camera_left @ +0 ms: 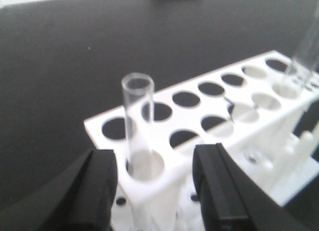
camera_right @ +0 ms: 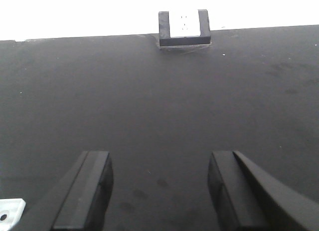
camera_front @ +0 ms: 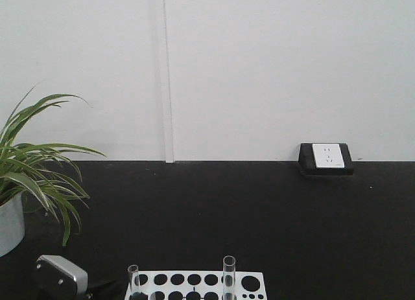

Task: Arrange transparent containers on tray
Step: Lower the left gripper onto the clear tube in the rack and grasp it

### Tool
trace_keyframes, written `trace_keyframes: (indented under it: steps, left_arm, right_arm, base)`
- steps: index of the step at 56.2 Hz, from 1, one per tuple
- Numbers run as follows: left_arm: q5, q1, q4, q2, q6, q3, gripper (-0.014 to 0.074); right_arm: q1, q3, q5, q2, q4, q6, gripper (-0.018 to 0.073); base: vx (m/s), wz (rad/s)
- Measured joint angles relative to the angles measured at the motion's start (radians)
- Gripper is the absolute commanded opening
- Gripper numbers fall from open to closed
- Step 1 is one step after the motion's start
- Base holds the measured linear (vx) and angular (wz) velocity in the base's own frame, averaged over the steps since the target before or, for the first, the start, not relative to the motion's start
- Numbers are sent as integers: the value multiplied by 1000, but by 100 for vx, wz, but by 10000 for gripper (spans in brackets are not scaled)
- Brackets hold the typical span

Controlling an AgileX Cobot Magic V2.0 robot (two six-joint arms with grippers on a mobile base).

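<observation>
Black table (camera_right: 159,101) | left tool (camera_left: 155,188) wide, flanking test tube (camera_left: 137,126) in white rack (camera_left: 196,113) | right tool (camera_right: 159,191) wide, empty

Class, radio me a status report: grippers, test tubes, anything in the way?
Left gripper open, straddling test tube in rack. Right gripper open, empty. Second tube racked too; tray out of view.

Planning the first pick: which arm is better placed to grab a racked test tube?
Left. The left pincer is open, a test tube in the rack lined up between its fingers; the right pincer faces black tabletop.
</observation>
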Motion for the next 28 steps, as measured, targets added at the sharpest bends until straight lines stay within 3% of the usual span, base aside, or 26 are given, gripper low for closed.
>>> trace_keyframes:
  steps: [28]
  left_arm:
    - [30, 0, -6, 91, 1, -123, 459]
  right_arm:
    - [0, 0, 1, 0, -1, 0, 491]
  base:
    - [0, 0]
